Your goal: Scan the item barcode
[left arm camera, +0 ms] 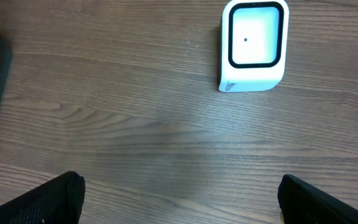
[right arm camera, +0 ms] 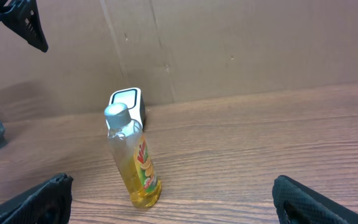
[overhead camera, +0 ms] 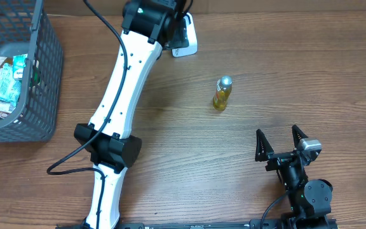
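Left gripper point(left arm camera: 182, 196) hangs released, its jaws wide over the table point(left arm camera: 135, 124), with the white scanner point(left arm camera: 253, 45) just ahead. Right gripper point(overhead camera: 276, 135) is also spread and holds nothing — the yellow bottle point(overhead camera: 222, 93) stands upright ahead of it, with open room around. At the left edge, a grey basket point(overhead camera: 46, 83) holds packets point(overhead camera: 8, 79).

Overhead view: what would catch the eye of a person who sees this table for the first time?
First the long white left arm, stretched across the wooden table toward the white scanner at the far edge. Next the small bottle of yellow liquid, standing upright alone near the middle. A dark mesh basket with packets inside sits at the left.
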`<action>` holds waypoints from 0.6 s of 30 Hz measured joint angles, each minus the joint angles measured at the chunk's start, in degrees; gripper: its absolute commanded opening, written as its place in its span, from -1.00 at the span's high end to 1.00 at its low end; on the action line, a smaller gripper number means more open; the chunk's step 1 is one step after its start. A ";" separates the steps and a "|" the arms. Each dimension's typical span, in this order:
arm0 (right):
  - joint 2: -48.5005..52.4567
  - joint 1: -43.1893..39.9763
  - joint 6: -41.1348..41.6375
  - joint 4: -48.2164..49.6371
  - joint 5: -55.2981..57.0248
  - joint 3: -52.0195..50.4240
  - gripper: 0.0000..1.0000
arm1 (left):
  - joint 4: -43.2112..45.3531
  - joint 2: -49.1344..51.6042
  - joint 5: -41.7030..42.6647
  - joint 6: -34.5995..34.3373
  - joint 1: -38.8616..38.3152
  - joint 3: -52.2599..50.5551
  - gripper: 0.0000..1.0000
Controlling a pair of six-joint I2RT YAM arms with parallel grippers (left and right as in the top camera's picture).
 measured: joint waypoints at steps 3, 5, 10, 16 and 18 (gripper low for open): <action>0.00 0.00 0.02 -0.02 -0.02 0.00 -1.00 | -0.07 0.00 0.37 0.00 0.20 0.00 -1.00; 0.00 0.00 0.02 0.00 0.00 0.02 -1.00 | -0.07 0.00 0.59 0.00 0.39 0.00 -1.00; 0.00 0.00 -0.04 0.00 0.00 0.00 -1.00 | -0.07 0.00 0.81 0.00 0.39 0.00 -1.00; 0.00 0.00 -0.02 -0.04 0.00 0.02 -1.00 | -0.07 0.00 0.85 0.00 0.44 0.00 -1.00; 0.00 0.00 0.00 -0.04 -0.02 0.02 -1.00 | -0.07 0.00 0.90 0.00 0.44 0.00 -0.99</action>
